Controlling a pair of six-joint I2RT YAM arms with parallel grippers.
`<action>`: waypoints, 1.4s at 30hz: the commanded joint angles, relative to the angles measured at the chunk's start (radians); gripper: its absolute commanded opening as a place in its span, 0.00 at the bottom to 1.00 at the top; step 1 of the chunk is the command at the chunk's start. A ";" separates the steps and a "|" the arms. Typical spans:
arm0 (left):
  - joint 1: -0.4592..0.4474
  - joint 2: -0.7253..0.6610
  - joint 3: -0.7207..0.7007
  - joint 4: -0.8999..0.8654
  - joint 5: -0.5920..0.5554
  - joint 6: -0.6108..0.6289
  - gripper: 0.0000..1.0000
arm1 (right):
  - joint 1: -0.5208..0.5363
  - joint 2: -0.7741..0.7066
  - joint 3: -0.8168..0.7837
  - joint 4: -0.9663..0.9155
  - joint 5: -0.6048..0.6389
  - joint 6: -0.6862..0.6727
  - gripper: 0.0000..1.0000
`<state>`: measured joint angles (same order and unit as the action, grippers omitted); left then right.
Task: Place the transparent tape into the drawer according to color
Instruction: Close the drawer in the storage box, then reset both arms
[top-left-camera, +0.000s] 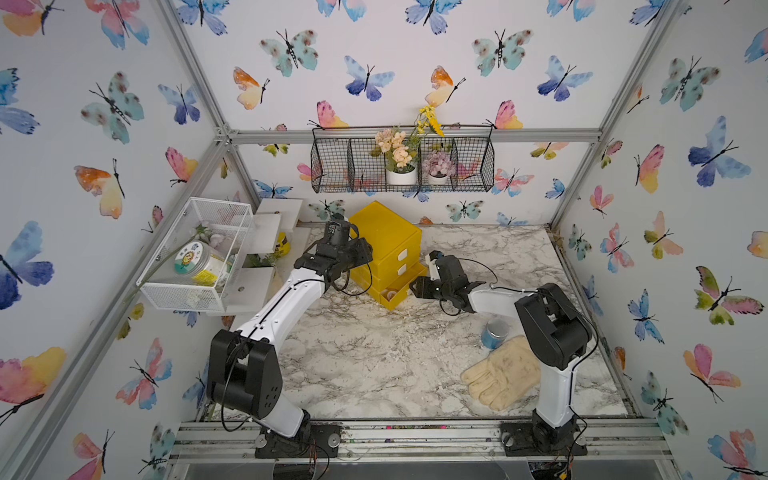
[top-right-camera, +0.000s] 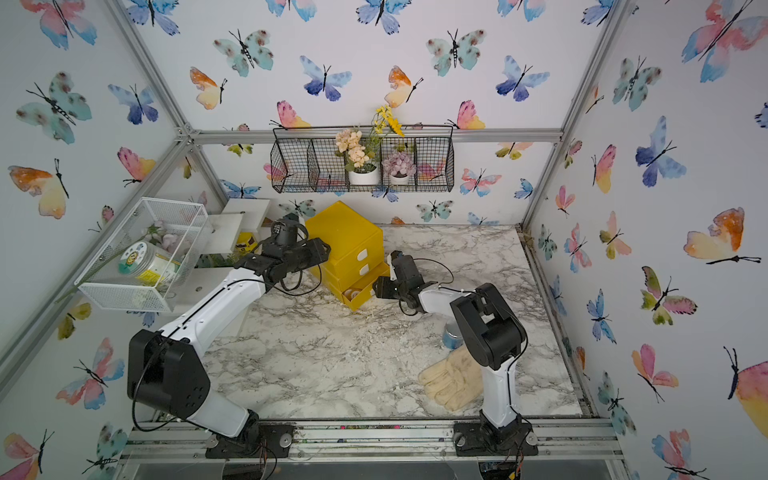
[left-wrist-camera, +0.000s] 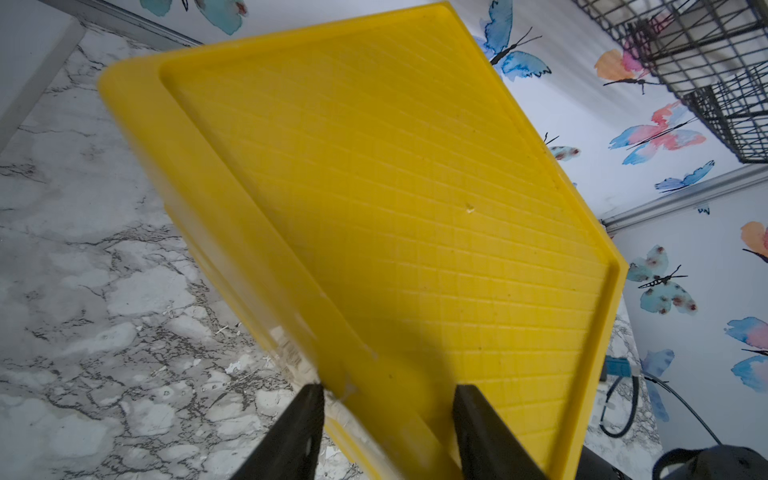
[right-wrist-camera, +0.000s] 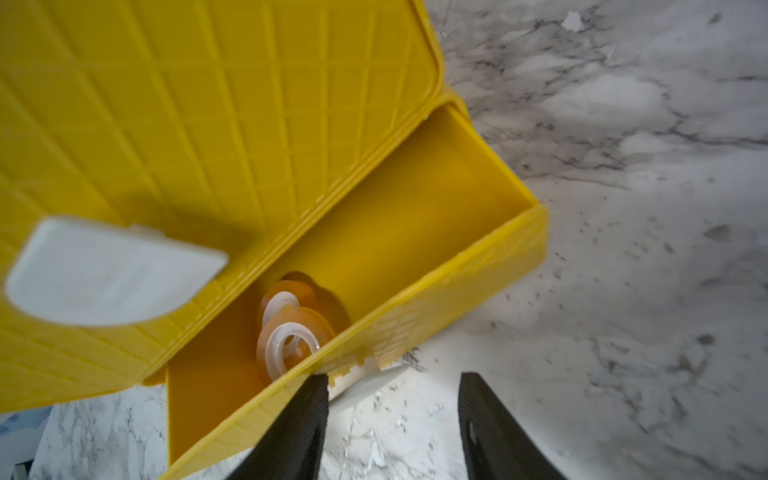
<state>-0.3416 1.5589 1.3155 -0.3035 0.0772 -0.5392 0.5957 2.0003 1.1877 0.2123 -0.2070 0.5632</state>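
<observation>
Orange see-through tape rolls (right-wrist-camera: 291, 328) sit in the open bottom drawer (right-wrist-camera: 415, 232) of the yellow plastic cabinet (top-left-camera: 386, 232), mid-frame in both top views. Left fingers (left-wrist-camera: 291, 440) spread over its top, right fingers (right-wrist-camera: 291, 428) spread beside the drawer.

Tape rolls (right-wrist-camera: 291, 319): 2 in view, both orange. Yellow cabinet (top-left-camera: 384, 226): 1, with 3 drawers (top-left-camera: 395, 270). Glove (top-left-camera: 503, 372): 1. Blue tin (top-left-camera: 494, 332): 1. Flower pots (top-left-camera: 401, 176): 2. Wire baskets (top-left-camera: 334, 164): 2. Jar (top-left-camera: 199, 259): 1.

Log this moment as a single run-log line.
left gripper: open, at yellow cabinet top | right gripper: open, empty | bottom drawer: open, two orange tape rolls inside
</observation>
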 joint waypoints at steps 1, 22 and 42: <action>-0.011 0.032 0.001 -0.037 0.026 0.021 0.54 | 0.017 0.053 0.061 0.030 -0.010 0.027 0.53; -0.017 0.043 0.005 -0.041 0.038 0.024 0.55 | 0.070 0.029 0.039 0.075 0.086 0.057 0.53; -0.158 -0.151 -0.050 -0.005 -0.132 0.081 0.99 | 0.069 -0.585 -0.337 -0.027 0.389 -0.067 0.77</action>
<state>-0.4629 1.4940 1.2812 -0.3046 0.0143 -0.4858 0.6628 1.4708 0.8845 0.2386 0.0734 0.5385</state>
